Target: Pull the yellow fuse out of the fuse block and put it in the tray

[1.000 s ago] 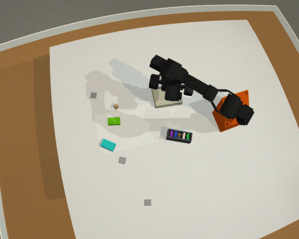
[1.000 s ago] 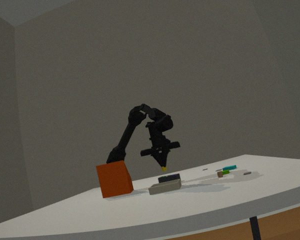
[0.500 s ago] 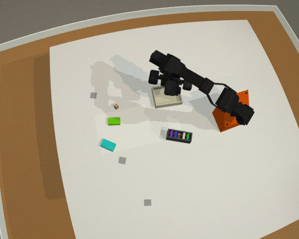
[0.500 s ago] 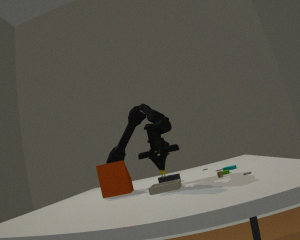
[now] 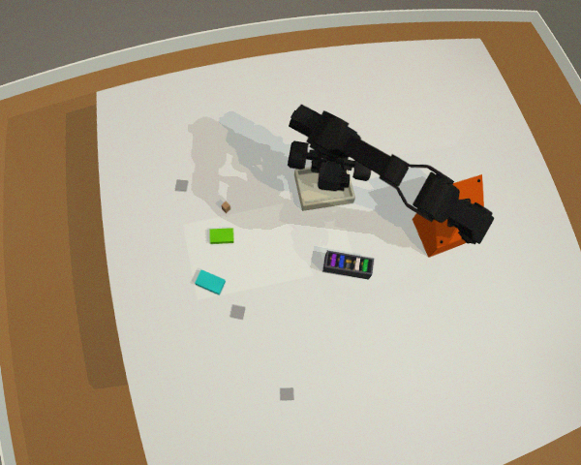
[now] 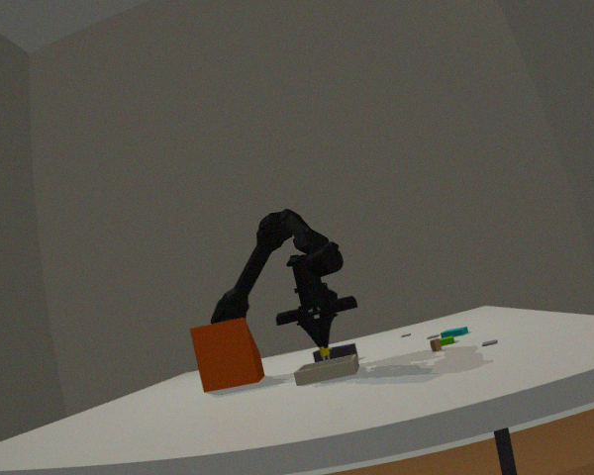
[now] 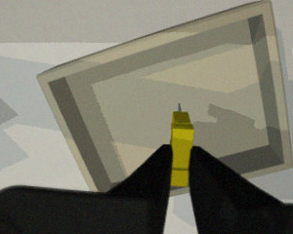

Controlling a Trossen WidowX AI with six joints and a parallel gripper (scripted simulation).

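From my remote seat I see the claw (image 7: pixel 181 163) clenched on the yellow fuse (image 7: pixel 182 146); its two black fingers press the fuse from both sides. The fuse stands out beyond the fingertips, and a thin metal pin shows at its far end. In the wrist view the beige tray (image 7: pixel 68 104) fills the space directly under the claw, and the fuse is over the tray floor, near the middle.

In the exterior view the claw (image 6: pixel 324 346) points straight down and the yellow fuse (image 6: pixel 324 351) is at about the height of the tray rim (image 6: pixel 313 375). I cannot tell if the pin touches the tray floor.

The fuse block (image 5: pixel 348 263) lies well apart from the claw, on the side toward the lower edge of the top view. It holds a purple, a blue, a white and a green fuse, with one slot between the blue and the white showing no coloured fuse. In the exterior view the block (image 6: pixel 346 351) is just behind the tray.

The orange base block (image 5: pixel 443 234) carries the arm (image 5: pixel 371 155), which reaches from it over the tray (image 5: pixel 325 200). Farther from the claw, beyond the tray on the side away from the base, I see a small brown cube (image 5: pixel 225 206), a green block (image 5: pixel 221 234) and a teal block (image 5: pixel 210 281), all on the white table top (image 5: pixel 381 350).
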